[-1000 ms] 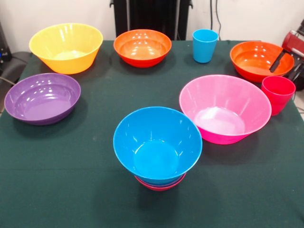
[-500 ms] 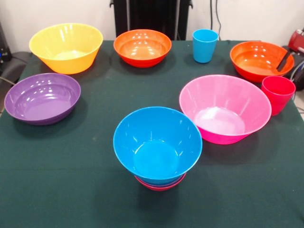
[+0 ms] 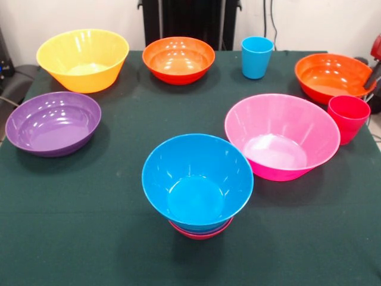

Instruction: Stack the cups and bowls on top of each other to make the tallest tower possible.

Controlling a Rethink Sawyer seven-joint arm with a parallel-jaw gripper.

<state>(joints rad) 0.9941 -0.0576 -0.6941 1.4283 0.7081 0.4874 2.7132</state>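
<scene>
You are looking at eight glossy plastic bowls you can count, and two small smooth plastic cups, all sitting on a dark green table cloth.

The big yellow bowl is sitting at the far left corner. The purple bowl is sitting just in front of it, close to the left edge. One orange-red bowl is sitting at the far middle. The light blue cup is standing upright beside it. The second orange-red bowl is sitting at the far right, and the gripper is showing at its right rim by the picture's edge. You cannot tell whether the gripper is holding anything.

The red cup is standing by the right edge, just beside the big pink bowl.

The tower is standing near the front middle: a medium blue bowl on top, with a blue one and a magenta-red one peeking out below.

Lots of bare cloth is lying open in front and in the middle.
</scene>
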